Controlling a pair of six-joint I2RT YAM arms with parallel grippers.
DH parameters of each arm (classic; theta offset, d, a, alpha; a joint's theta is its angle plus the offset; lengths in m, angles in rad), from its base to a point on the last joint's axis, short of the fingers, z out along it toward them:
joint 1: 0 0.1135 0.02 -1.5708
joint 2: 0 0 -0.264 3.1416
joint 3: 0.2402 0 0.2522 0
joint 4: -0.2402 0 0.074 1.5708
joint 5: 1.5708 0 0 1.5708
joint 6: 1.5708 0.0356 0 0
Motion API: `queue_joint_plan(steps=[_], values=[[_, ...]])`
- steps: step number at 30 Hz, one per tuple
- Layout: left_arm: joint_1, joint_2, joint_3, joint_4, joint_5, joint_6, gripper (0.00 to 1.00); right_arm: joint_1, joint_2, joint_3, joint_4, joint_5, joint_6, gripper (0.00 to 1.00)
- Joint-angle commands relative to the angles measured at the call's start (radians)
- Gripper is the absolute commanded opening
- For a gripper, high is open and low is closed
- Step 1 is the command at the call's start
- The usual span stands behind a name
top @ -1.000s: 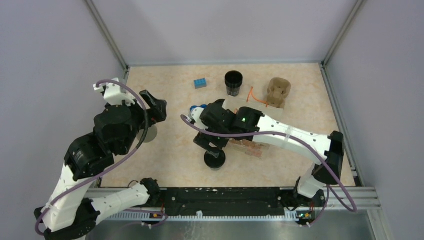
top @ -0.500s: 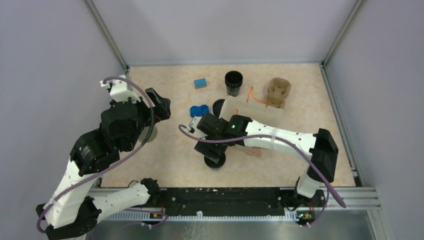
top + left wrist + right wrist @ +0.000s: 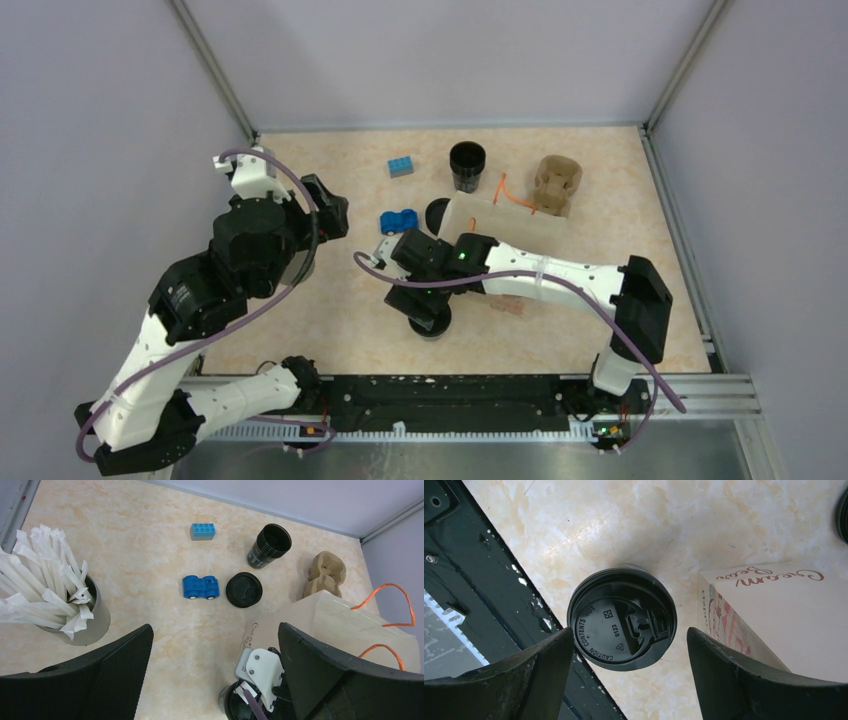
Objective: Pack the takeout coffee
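A black takeout cup with its lid on (image 3: pixel 621 625) stands near the table's front edge, also seen in the top view (image 3: pixel 432 320). My right gripper (image 3: pixel 629 634) is open just above it, one finger on each side, not touching; it also shows in the top view (image 3: pixel 424 298). A second black ridged cup (image 3: pixel 467 164) stands open at the back, with a loose black disc lid (image 3: pixel 437 212) in front of it. My left gripper (image 3: pixel 215 630) is open and empty, held high over the left side of the table (image 3: pixel 326 210).
A cream paper bag with orange handles (image 3: pixel 510 226) lies just right of the lidded cup. A brown pulp carrier (image 3: pixel 556 184), a blue brick (image 3: pixel 401 166) and a blue toy car (image 3: pixel 398 220) are nearby. A grey cup of wrapped straws (image 3: pixel 75 605) stands at the left.
My right gripper has moved down, closer over the lidded cup. My left arm has barely moved. No object has moved.
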Motion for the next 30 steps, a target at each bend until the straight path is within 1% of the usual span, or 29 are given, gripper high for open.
queue_joint_plan(steps=[1,5,7,11,21,25,30], values=[[-0.004,0.003,0.003,0.043,0.009,0.018,0.99,0.009,0.016,-0.002,0.006,-0.043,0.004,0.82],[-0.004,0.0,0.002,0.042,0.009,0.022,0.99,0.009,0.026,-0.005,-0.009,-0.044,0.007,0.82],[-0.003,0.0,0.0,0.042,0.009,0.025,0.99,0.009,0.029,-0.008,-0.011,-0.078,0.006,0.82],[-0.002,0.0,0.0,0.042,0.01,0.028,0.99,0.01,0.039,-0.008,-0.024,-0.089,0.001,0.82],[-0.003,-0.002,-0.009,0.042,0.013,0.021,0.99,0.01,0.042,-0.014,-0.033,-0.053,-0.002,0.82],[-0.002,-0.003,-0.012,0.041,0.019,0.019,0.99,0.009,0.038,-0.02,-0.029,-0.019,0.003,0.8],[-0.004,-0.004,-0.014,0.037,0.024,0.015,0.99,0.009,0.037,-0.034,-0.028,-0.009,0.004,0.8]])
